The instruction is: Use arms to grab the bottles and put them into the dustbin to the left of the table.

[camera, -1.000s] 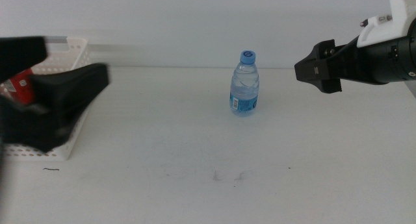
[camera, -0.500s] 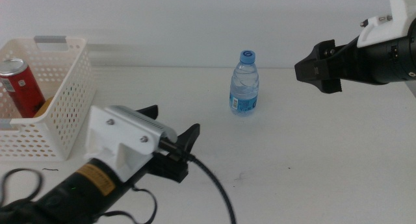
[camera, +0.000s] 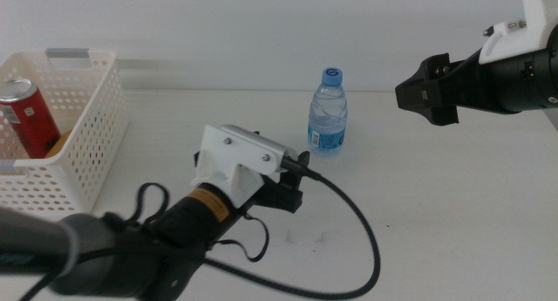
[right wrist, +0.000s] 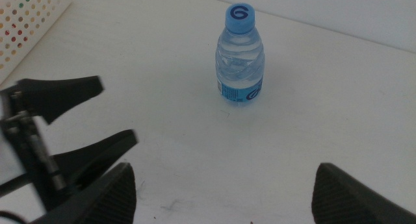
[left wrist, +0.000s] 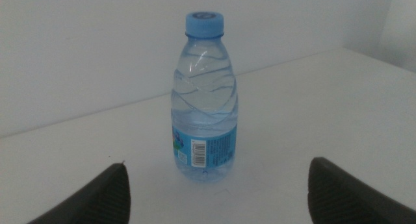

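A small clear water bottle [camera: 328,113] with a blue cap and label stands upright at the middle of the white table [camera: 436,214]. My left gripper [camera: 292,174] is open and empty, low over the table just in front-left of the bottle. In the left wrist view the bottle [left wrist: 205,107] stands ahead of the left gripper [left wrist: 218,169], beyond the wide-open jaws. My right gripper [camera: 427,92] hangs open and empty above the table, to the right of the bottle. In the right wrist view the bottle [right wrist: 240,58] and the left gripper [right wrist: 117,110] both show beyond the right gripper [right wrist: 223,169].
The white perforated dustbin [camera: 87,135] stands at the table's left edge with a slim red can [camera: 26,118] inside; something yellowish shows beside the can. The left arm's black cable [camera: 357,222] loops over the table's front middle. A corner of the dustbin [right wrist: 26,16] shows in the right wrist view.
My left arm has swung from the dustbin rightward and forward across the table, ending close to the water bottle. The right arm and the bottle have not moved.
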Tool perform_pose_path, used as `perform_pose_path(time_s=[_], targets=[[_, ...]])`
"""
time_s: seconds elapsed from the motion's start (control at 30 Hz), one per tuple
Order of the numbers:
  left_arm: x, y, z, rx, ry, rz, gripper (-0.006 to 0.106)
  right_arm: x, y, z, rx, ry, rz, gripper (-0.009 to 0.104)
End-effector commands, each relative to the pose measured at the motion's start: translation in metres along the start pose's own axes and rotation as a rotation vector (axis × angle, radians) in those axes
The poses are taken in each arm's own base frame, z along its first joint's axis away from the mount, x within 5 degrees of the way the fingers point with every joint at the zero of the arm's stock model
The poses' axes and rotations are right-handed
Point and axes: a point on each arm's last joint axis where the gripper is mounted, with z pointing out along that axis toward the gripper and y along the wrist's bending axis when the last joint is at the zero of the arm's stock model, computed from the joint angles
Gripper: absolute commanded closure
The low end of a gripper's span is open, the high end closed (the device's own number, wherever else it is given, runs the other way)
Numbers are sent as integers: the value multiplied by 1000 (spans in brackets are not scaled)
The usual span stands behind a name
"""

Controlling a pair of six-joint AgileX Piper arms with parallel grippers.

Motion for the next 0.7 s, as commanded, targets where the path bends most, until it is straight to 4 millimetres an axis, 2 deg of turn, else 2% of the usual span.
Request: perform_pose_path(time_s=[0.0,0.17,0.67], targets=[[1,0,13,-15,-25,-17,7,1,0,-1,1,-3,-14,4],[8,2,36,-54,-24,-44,7,1,0,-1,1,-3,-14,4],[23,7,75,-96,-25,-17,7,1,0,-1,1,-3,-14,4]])
